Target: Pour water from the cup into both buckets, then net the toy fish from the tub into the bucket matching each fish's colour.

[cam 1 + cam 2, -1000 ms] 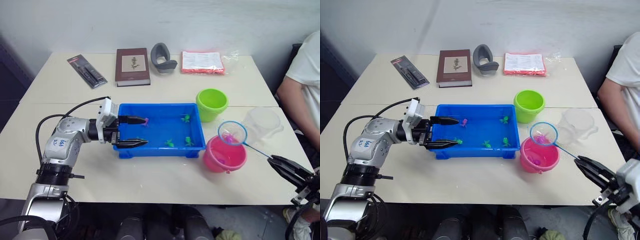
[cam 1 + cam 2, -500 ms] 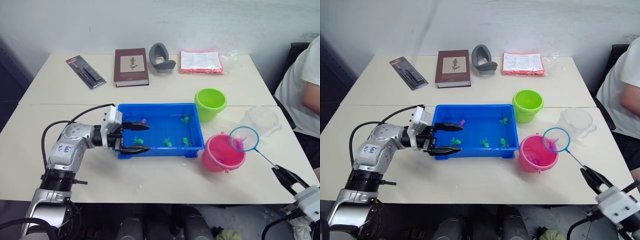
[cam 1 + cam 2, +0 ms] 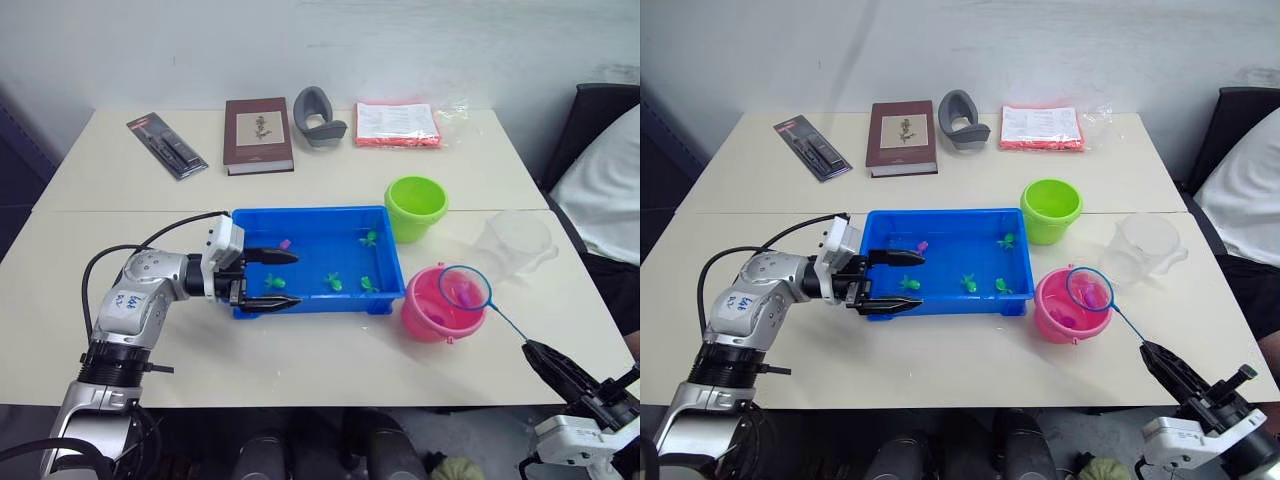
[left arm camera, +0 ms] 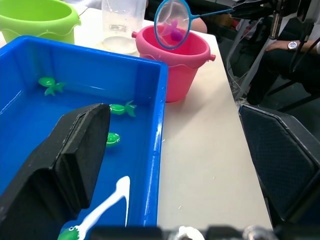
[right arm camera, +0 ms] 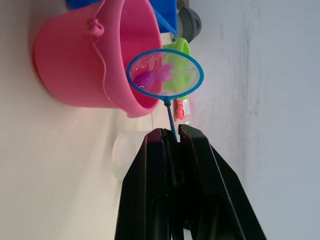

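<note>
1. Right gripper (image 5: 172,142) is seen clamped tight on the thin stick handle of the net (image 5: 165,72), low at the near right table edge.
2. Net hoop is held over the pink bucket (image 3: 440,305), above its right rim; one magenta fish (image 5: 150,78) is carried in the mesh.
3. Left gripper (image 3: 272,280) is spread wide with nothing held; its upper finger (image 3: 265,256) is placed over the water inside the tub (image 3: 315,216), the lower finger (image 3: 265,302) is seen at the tub's near left rim.
4. Tub is set mid-table, water in it. Fish counted inside: four green ones, (image 3: 275,282) by the left gripper, (image 3: 331,281) and (image 3: 368,283) near the front wall, (image 3: 369,239) near the back right corner; one small magenta fish (image 3: 284,243) near the upper finger.
5. Buckets counted: two. Pink one is placed just beside the tub's right front corner; something magenta is seen at its bottom, count unclear. Green bucket (image 3: 417,207) is placed just behind it, beside the tub's right back corner.
6. One clear cup (image 3: 516,244) is stood right of both buckets, upright.
7. Far side of the table (image 3: 330,360): one packaged tool (image 3: 162,145), one brown book (image 3: 258,134), one grey curved object (image 3: 316,107), one red-edged plastic packet (image 3: 398,124).
8. A person's white sleeve (image 3: 605,190) is seen at the right edge.
</note>
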Robot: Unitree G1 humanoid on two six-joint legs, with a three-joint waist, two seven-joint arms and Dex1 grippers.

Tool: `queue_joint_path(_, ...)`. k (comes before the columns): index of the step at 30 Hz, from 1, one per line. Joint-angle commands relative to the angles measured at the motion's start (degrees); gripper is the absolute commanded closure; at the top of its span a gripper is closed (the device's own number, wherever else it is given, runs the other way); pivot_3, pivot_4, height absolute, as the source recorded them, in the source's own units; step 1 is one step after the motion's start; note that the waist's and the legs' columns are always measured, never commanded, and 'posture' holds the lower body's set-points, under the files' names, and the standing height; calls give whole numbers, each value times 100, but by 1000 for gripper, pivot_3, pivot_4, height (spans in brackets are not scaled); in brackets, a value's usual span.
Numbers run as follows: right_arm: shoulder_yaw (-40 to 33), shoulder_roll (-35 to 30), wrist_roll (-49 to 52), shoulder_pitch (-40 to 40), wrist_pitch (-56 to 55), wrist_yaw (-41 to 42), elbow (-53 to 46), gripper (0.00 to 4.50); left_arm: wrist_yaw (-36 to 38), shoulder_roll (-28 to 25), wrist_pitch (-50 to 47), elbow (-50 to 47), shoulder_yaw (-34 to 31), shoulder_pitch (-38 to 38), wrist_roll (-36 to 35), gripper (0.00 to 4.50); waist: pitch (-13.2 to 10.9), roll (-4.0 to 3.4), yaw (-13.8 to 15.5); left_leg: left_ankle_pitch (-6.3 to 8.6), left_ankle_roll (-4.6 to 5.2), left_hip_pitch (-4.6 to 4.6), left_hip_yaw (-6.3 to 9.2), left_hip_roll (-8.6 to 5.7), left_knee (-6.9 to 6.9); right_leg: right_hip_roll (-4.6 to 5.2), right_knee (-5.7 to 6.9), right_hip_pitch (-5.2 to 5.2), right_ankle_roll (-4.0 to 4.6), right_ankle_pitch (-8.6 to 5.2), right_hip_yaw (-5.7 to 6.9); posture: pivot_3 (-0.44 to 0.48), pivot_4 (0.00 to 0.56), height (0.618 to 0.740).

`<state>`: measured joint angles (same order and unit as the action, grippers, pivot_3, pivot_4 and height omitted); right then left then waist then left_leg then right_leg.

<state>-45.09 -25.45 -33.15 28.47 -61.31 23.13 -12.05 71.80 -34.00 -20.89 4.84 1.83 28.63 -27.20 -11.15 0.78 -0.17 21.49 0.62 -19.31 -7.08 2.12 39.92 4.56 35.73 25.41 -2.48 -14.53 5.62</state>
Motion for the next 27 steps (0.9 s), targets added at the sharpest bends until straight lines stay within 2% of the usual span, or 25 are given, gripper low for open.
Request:
queue_joint_path(1, -50, -280, -151, 68, -90, -403, -107, 4500, -28, 1, 51, -207, -65, -32, -48, 55, 0, 0, -2, 0, 0, 1, -1, 0, 0, 0, 0, 0, 0, 0, -1, 0, 150, 740)
queue_joint_path(11, -14, -673, -500, 128, 211, -981, -184, 4500, 2, -21, 113, -213, -45, -76, -24, 55, 0, 0, -5, 0, 1, 2, -1, 0, 0, -4, 2, 0, 0, -3, -5, 0, 150, 740)
queue_joint_path(14, 266, -689, -473, 284, 236, -959, -382, 4500, -4, -11, 127, -229, -28, -117, -12, 55, 0, 0, -5, -1, 2, 2, -2, -1, 0, -3, 2, 0, 0, -3, -10, 0, 150, 740)
queue_joint_path(18, 84, -850, -318, 224, 706, -894, -777, 4500, -23, 2, 141, -217, -37, -124, -9, 55, 0, 0, -8, -1, 2, 3, -1, 0, 0, -5, 5, 0, -2, -5, -11, 0, 150, 740)
queue_joint_path(22, 457, -1064, 154, 508, 797, -673, -864, 4500, 2, 24, 194, -168, 13, -100, 36, 55, 0, 1, -7, -1, 3, 7, -5, 0, -1, -7, 6, 0, -2, -5, -16, 0, 150, 740)
queue_joint_path(26, 373, -1249, 879, 403, 1364, -506, -1006, 4500, -69, -1, 196, -136, -72, -107, 20, 55, 0, 2, 0, -2, 3, 8, -4, -1, -4, -6, 8, -1, -2, -7, -16, 0, 150, 740)
queue_joint_path(27, 494, -1388, 1338, 380, 1599, -331, -1095, 4500, -95, -28, 188, -152, -114, -157, 8, 55, 0, 2, -1, -3, 7, 8, -5, -3, -1, -3, 8, -2, -4, -6, -18, 0, 150, 740)
